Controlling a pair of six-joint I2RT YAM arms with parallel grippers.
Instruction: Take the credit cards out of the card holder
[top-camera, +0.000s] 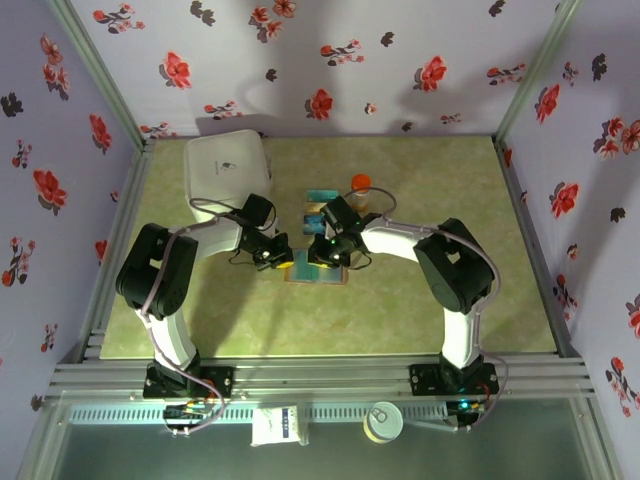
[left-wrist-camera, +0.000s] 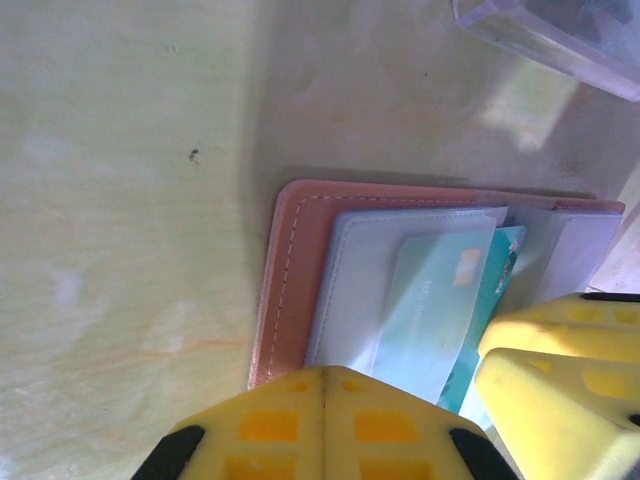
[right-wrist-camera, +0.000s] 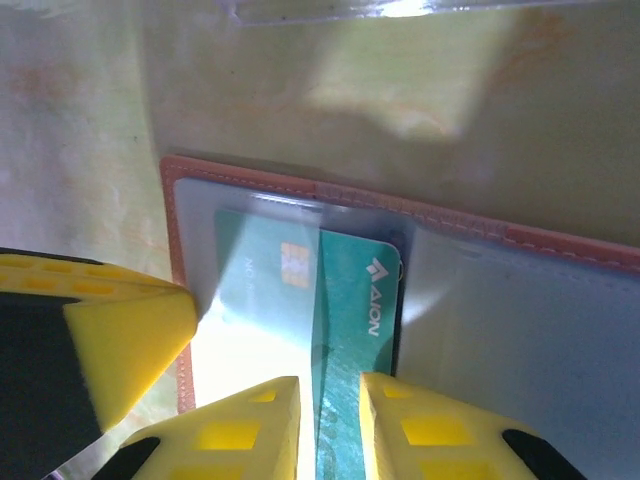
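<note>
Both arms were hunched over the card holder (top-camera: 318, 272) mid-table. Left gripper (left-wrist-camera: 325, 395) was pressed together, parked on the holder's edge. Right gripper (right-wrist-camera: 328, 395) was straddling a teal credit card (right-wrist-camera: 350, 330) poking out of the pocket. Further back sat three more cards (top-camera: 318, 207), an orange-capped bottle (top-camera: 360, 188) and a white container (top-camera: 228, 170).

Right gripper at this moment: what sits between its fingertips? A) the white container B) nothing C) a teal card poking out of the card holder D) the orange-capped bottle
C: in the right wrist view the right gripper straddles the edge of a teal card that sticks out of the open card holder.
</note>
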